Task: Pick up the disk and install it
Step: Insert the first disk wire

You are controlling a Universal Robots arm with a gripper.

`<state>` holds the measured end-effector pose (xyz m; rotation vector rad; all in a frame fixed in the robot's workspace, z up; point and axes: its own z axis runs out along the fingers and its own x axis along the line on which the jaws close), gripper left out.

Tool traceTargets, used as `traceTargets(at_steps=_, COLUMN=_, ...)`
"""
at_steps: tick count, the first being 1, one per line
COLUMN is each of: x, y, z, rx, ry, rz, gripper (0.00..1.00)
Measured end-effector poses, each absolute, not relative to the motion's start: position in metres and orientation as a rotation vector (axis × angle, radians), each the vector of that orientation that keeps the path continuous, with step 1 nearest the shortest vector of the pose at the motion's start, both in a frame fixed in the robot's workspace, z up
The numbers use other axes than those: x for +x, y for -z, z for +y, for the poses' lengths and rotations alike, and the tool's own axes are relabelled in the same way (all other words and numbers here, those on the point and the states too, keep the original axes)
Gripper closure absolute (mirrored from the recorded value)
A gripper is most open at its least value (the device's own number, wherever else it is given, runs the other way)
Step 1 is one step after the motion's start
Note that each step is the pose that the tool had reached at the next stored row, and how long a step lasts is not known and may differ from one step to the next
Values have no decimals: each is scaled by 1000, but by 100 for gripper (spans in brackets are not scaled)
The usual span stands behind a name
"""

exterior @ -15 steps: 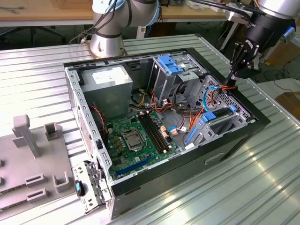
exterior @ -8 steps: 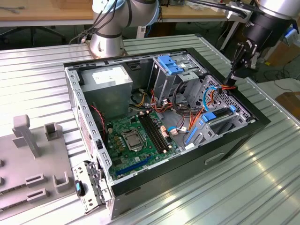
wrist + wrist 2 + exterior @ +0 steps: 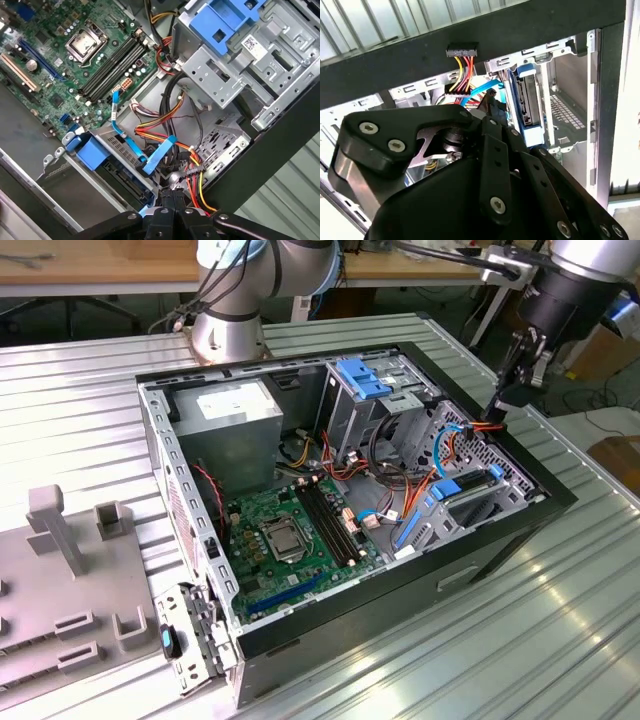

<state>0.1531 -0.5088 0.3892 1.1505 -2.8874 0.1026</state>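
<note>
The disk (image 3: 120,176) sits in its bay in a corner of the computer case (image 3: 400,590); the gripper (image 3: 172,200), fingers drawn narrow, hangs among the wires (image 3: 195,172) just beside it; cabling seems to be the step in hand; any further move calls for fine alignment.

Past my gripper (image 3: 492,117), dark in the foreground, I see the disk (image 3: 529,102) standing on edge in its blue rails inside the case's metal bay (image 3: 570,85), near a red, yellow and black wire bundle (image 3: 461,70).
</note>
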Motion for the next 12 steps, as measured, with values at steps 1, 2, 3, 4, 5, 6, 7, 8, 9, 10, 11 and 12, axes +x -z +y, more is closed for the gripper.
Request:
traceTargets(at_steps=1, x=153, y=-389, z=-509, rx=1134, ry=-103, rz=-2895, gripper=89)
traceTargets(at_steps=2, x=153, y=-389, z=-509, rx=1120, ry=-103, rz=-2901, gripper=89)
traceTargets(at_steps=3, x=153, y=-389, z=-509, rx=1098, ry=-104, rz=-2910, gripper=89)
traceTargets(at_steps=4, x=153, y=-389, z=-509, rx=1072, ry=-104, rz=-2921, gripper=89)
traceTargets(at_steps=5, x=153, y=-389, z=-509, rx=1034, ry=-105, rz=-2936, gripper=89)
traceTargets(at_steps=6, x=154, y=-388, z=-508, rx=1011, ry=-105, rz=-2944, gripper=89)
traceTargets(at_steps=7, x=154, y=-387, z=-509, rx=970, ry=-113, rz=-2955, gripper=89)
traceTargets(at_steps=8, x=154, y=-387, z=-509, rx=951, ry=-118, rz=-2960, gripper=89)
traceTargets(at_steps=9, x=154, y=-386, z=-509, rx=933, ry=-119, rz=-2966, gripper=89)
traceTargets(at_steps=10, x=154, y=-386, z=-509, rx=915, ry=-120, rz=-2971, gripper=89)
traceTargets(at_steps=11, x=154, y=-386, z=-509, rx=883, ry=-120, rz=-2981, gripper=89)
traceTargets(at_steps=12, x=154, y=-385, z=-509, rx=845, ry=-121, rz=-2992, gripper=89)
